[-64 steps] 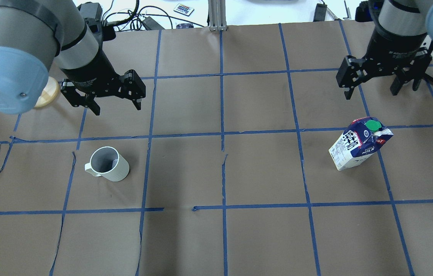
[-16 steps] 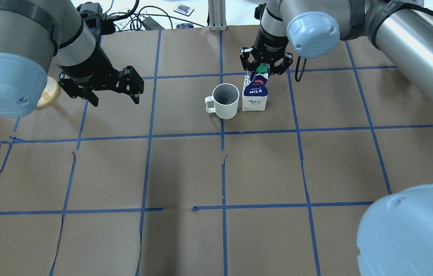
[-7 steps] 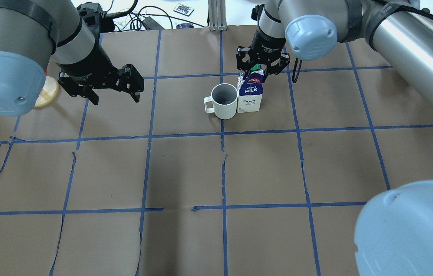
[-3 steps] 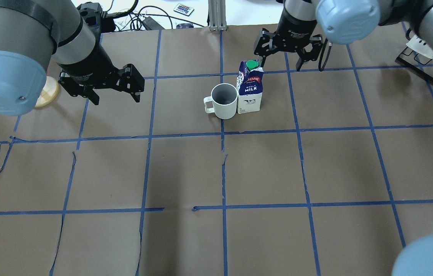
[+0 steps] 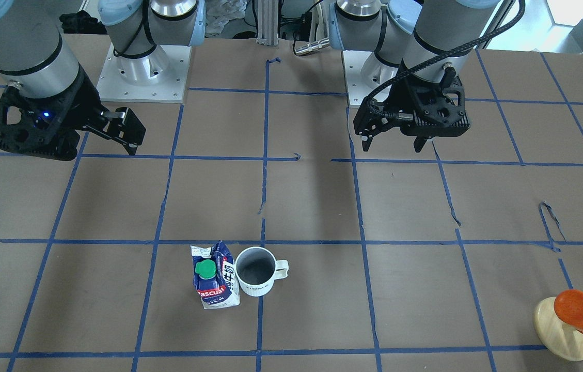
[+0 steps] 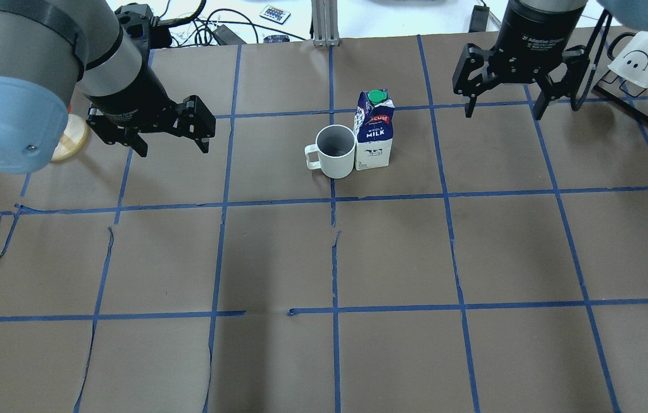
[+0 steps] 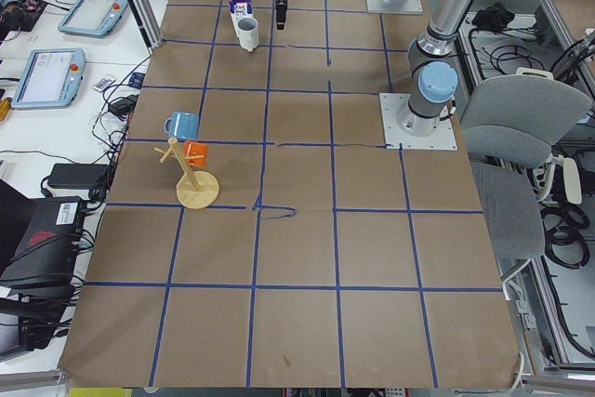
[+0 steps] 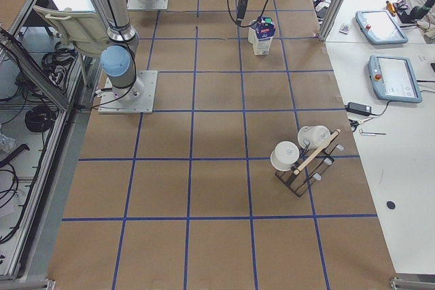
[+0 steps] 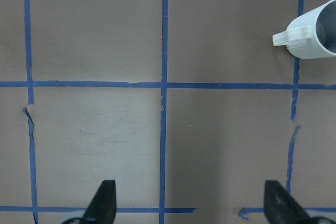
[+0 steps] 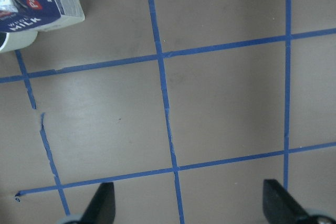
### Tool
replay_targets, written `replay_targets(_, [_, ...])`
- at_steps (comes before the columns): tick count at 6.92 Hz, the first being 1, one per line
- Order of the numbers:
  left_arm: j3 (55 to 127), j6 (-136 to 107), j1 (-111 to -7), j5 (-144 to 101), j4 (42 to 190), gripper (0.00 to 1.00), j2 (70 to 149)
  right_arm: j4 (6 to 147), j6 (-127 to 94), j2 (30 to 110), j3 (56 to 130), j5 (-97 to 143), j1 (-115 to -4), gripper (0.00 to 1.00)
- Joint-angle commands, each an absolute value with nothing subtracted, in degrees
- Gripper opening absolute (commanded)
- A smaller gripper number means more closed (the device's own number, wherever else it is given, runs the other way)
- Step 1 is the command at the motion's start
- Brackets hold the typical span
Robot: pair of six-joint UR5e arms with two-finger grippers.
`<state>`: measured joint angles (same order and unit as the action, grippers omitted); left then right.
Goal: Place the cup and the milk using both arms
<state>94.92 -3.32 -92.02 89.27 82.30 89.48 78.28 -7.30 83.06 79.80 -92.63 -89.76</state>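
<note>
The white cup [image 6: 335, 150] stands upright at the table's far middle, its handle toward my left side. The milk [image 6: 373, 137] stands upright right beside it, wall to wall. Both also show in the front view, the cup [image 5: 255, 271] and the milk [image 5: 214, 276]. My left gripper [image 6: 173, 150] is open and empty, well left of the cup; its wrist view shows the cup [image 9: 315, 38] at the upper right. My right gripper [image 6: 503, 113] is open and empty, right of the milk and apart from it; its wrist view shows the milk [image 10: 39, 1] at the upper left.
A round wooden stand with an orange cup [image 5: 570, 320] sits at the far edge on my left side. A black rack with white cups [image 6: 645, 63] stands at the far right. The table is brown paper with blue tape lines.
My right gripper has let go of the milk, opened, and pulled away to the right. The milk stays standing against the cup. The left arm has not moved.
</note>
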Motion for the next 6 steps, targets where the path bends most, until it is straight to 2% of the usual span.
replay_targets(1, [94.92, -3.25, -92.02, 89.30, 82.35, 1.00, 89.47, 77.61, -6.85, 83.85, 80.16, -93.08, -90.00, 1.00])
replay_targets(6, [94.92, -3.08, -91.93, 89.47, 82.35, 1.00, 89.38, 82.44, -3.78, 83.67, 80.16, -93.08, -90.26, 1.00])
